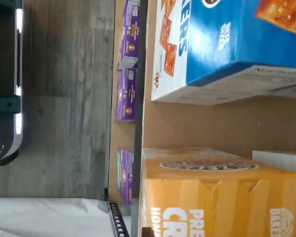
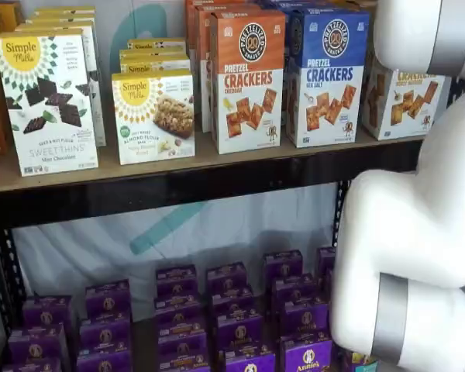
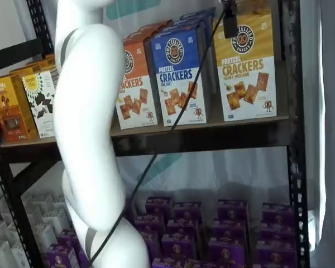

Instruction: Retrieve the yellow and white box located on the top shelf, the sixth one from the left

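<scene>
Black metal shelving w/ a brown wooden top shelf (image 3: 251,124) and a pale sheet hung behind it fills both shelf views. On that board, far right, stands the tall yellow and white box (image 3: 247,67), reading "PRETZEL CRACKERS HONEY MUSTARD" under a round dark "Pretzelized Snacks" logo, square brown crackers pictured on its white lower part. It sits upright against the right-hand upright, just beside a blue-topped carton (image 3: 177,72) marked "PRETZEL CRACKERS SEA SALT"; next over is an orange-topped carton (image 2: 246,77), "PRETZEL CRACKERS CHEDDAR". Further along are white Simple Mills boxes with a yellow sun (image 2: 48,101): "Sweet Thins, Mint Chocolate" and an almond flour bar box, smaller print unreadable.

A black gripper finger (image 3: 230,19) w/ a black cable (image 3: 173,125) trailing down shows at the yellow box's top left corner; only this one piece is visible, so whether it touches the box I can't tell. The jaws are open.

The arm's thick white links (image 3: 89,123) stand btwn camera and shelves, covering part of the orange carton in one shelf view and the top of the yellow box in the other.

Below, rows of small purple boxes (image 2: 232,325) pack the lower shelf; wrist view shows the yellow carton's top close up, beside the blue one.
</scene>
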